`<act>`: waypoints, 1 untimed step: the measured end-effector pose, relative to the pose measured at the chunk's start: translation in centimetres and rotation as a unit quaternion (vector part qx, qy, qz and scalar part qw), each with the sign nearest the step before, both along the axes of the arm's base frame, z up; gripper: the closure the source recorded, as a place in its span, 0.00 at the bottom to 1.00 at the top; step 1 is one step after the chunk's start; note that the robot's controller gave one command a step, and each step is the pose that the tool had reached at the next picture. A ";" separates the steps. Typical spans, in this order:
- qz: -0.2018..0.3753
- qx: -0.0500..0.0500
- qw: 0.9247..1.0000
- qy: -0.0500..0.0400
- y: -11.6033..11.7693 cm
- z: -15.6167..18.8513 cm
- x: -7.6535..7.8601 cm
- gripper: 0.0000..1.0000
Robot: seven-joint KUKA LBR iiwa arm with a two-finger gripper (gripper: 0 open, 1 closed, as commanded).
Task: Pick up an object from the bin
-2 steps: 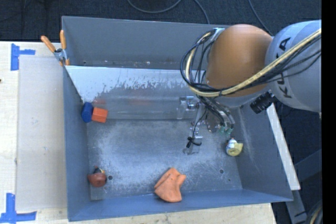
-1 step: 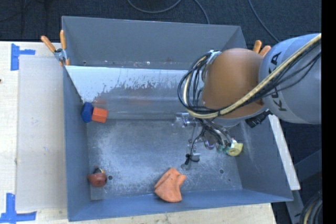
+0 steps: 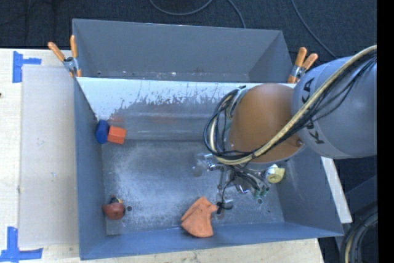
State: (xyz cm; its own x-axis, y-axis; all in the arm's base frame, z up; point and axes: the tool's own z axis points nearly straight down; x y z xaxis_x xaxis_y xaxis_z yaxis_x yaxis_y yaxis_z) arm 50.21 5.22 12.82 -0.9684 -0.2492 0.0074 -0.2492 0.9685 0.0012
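My gripper point(image 3: 223, 201) hangs low over the front of the bin, right of the middle. Its tip is at the upper right edge of a flat, crumpled orange piece point(image 3: 198, 217) that lies on the floor near the front wall. Whether the two touch I cannot tell. A small round yellowish thing point(image 3: 275, 174) lies just right of the gripper, partly under the arm's cover, and a small green bit point(image 3: 259, 191) sits beside it.
A blue block point(image 3: 101, 131) and an orange block point(image 3: 116, 135) sit together at the back left. A reddish-brown round thing point(image 3: 114, 210) lies in the front left corner. The arm and its cables cover the bin's right side.
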 end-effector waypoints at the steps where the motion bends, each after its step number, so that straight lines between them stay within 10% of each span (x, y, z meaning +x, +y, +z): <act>1: 0.005 0.000 1.000 0.001 -0.7 -2.6 -1.1 0.00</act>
State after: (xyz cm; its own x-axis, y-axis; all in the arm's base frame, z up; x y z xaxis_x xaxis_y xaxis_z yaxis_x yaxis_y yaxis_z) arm 49.15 4.48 10.18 -0.9656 -0.2597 0.0094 -0.2597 0.9657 0.0026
